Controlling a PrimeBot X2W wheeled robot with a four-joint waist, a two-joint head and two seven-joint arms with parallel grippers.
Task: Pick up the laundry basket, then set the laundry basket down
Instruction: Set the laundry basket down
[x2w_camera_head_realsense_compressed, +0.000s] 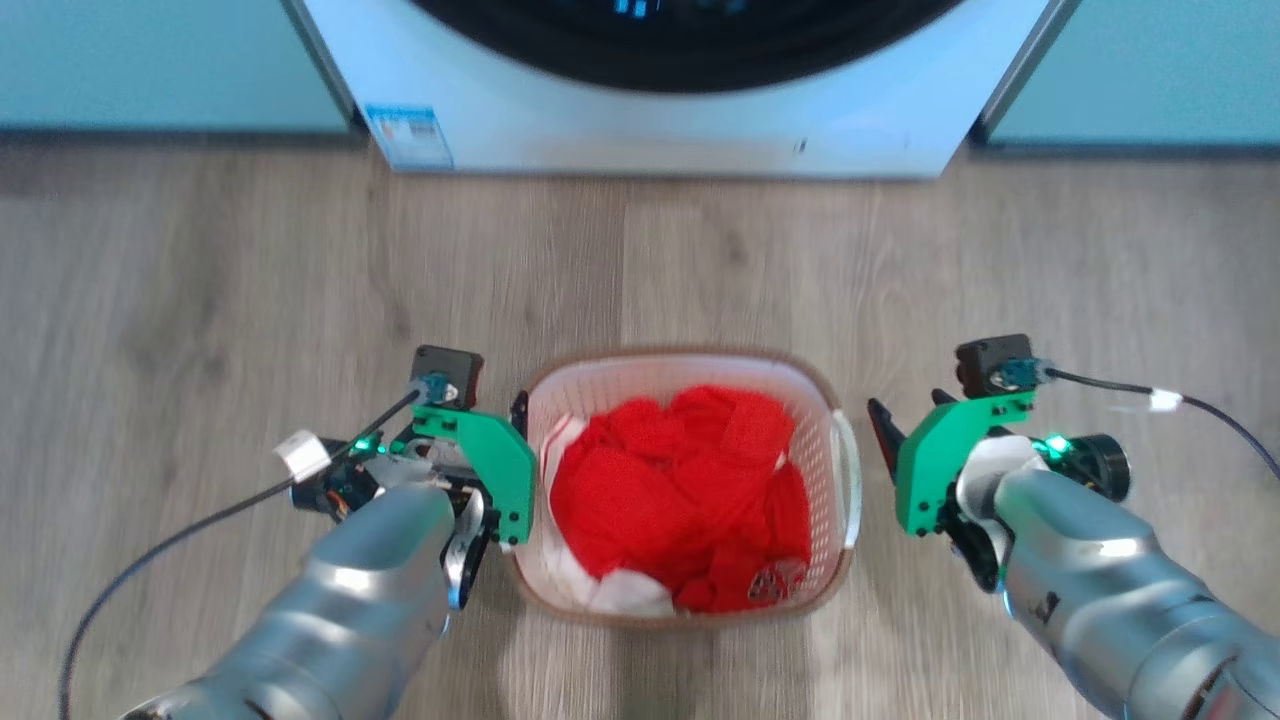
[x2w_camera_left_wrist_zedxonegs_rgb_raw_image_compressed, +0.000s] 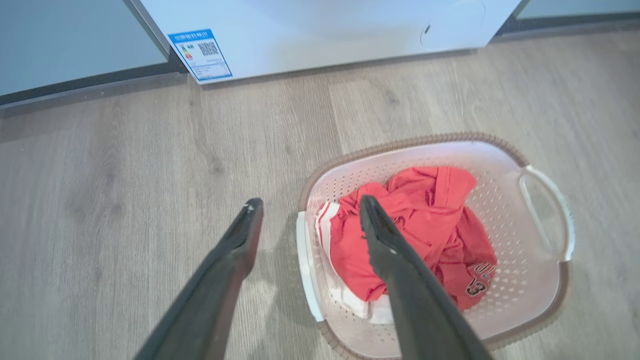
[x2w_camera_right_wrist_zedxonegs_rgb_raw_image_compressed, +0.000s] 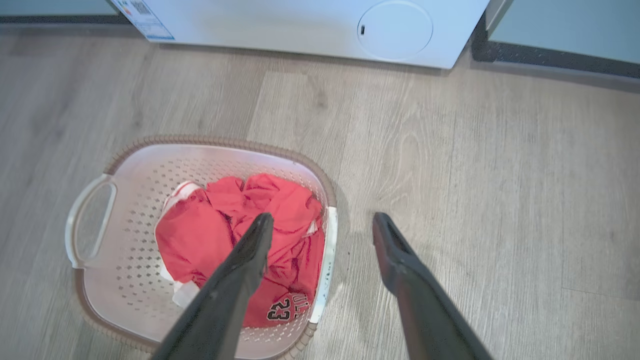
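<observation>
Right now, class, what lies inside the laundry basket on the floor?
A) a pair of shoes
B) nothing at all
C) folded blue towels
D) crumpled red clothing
D: the laundry basket holds crumpled red clothing, with a little white cloth showing at its edge.

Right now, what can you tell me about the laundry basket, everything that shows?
The laundry basket is a rounded-rectangular tub of white perforated plastic with a brown woven-look rim and a white handle on each short side. It stands upright on the wood floor, apart from the washer, holding crumpled red clothing with white trim. The open left end effector and open right end effector flank its handles; contact cannot be told.
</observation>
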